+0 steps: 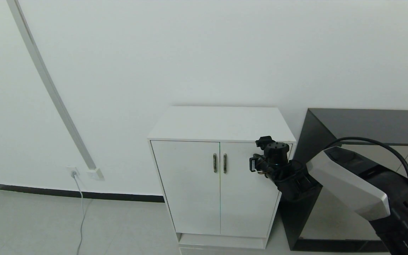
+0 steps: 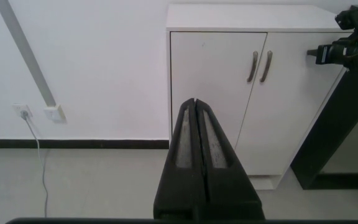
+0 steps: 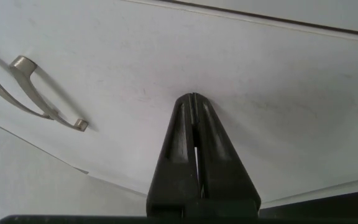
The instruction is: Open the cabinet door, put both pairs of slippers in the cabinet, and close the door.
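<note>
A flat grey plastic trunking strip point(image 1: 48, 85) runs slantwise down the smooth white wall to a white wall socket point(image 1: 73, 172). From the socket a thin grey cable point(image 1: 81, 216) trails onto the pale glossy floor tiles point(image 1: 30, 223). The left gripper point(image 2: 195, 102) has two long black tapered fingers with grey textured pads. It is held well back from the cabinet, jaws pressed together on nothing.

The white boxy laminate cabinet point(image 1: 218, 124) stands against the wall with both flat doors closed. Its slim curved brushed-metal handles point(image 1: 215, 163) sit side by side at the centre seam. The right gripper point(image 1: 253, 164), also black, sits close before the upper part of the right door point(image 1: 246, 205), beside the handles. Its jaws are closed to a hairline slit and hold nothing. Whether its tips touch the panel cannot be told. Just right of the cabinet stands a dark glossy low unit point(image 1: 367, 122) with a flat black top.
</note>
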You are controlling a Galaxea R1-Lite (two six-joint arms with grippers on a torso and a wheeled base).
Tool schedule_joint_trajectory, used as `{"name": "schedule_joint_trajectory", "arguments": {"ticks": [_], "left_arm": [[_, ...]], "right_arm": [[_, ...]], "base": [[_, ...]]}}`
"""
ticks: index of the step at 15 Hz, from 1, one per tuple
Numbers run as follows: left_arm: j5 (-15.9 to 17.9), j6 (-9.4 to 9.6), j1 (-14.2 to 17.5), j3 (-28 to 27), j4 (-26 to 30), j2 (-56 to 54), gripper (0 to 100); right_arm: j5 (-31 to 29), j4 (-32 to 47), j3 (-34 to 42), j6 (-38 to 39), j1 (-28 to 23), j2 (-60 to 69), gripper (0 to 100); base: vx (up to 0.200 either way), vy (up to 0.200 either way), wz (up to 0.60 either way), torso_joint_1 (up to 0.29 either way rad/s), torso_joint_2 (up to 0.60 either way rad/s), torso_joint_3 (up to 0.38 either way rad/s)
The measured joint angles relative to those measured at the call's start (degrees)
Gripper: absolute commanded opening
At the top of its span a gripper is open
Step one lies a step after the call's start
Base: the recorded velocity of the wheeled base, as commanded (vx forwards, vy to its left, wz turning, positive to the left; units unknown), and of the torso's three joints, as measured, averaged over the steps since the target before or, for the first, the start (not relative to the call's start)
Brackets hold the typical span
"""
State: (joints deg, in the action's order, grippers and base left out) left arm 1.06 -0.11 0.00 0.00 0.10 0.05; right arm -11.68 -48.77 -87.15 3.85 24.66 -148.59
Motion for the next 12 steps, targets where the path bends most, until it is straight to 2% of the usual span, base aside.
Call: {"name": "schedule_joint_trajectory", "arguments": {"ticks": [8, 12], "left_arm": [[0.05, 0.04, 0.00, 0.00, 0.00, 0.00, 0], [0.02, -0.02, 0.00, 0.00, 0.00, 0.00, 0]], "right_arm": [[0.00, 1.05, -1.30, 0.00, 0.00, -0.06, 0], [-0.04, -0.60, 3.63, 0.17, 0.61, 2.15, 0]], "base": [[0.000, 0.000, 0.00, 0.000, 0.00, 0.000], [0.000, 0.000, 0.00, 0.000, 0.00, 0.000]]}}
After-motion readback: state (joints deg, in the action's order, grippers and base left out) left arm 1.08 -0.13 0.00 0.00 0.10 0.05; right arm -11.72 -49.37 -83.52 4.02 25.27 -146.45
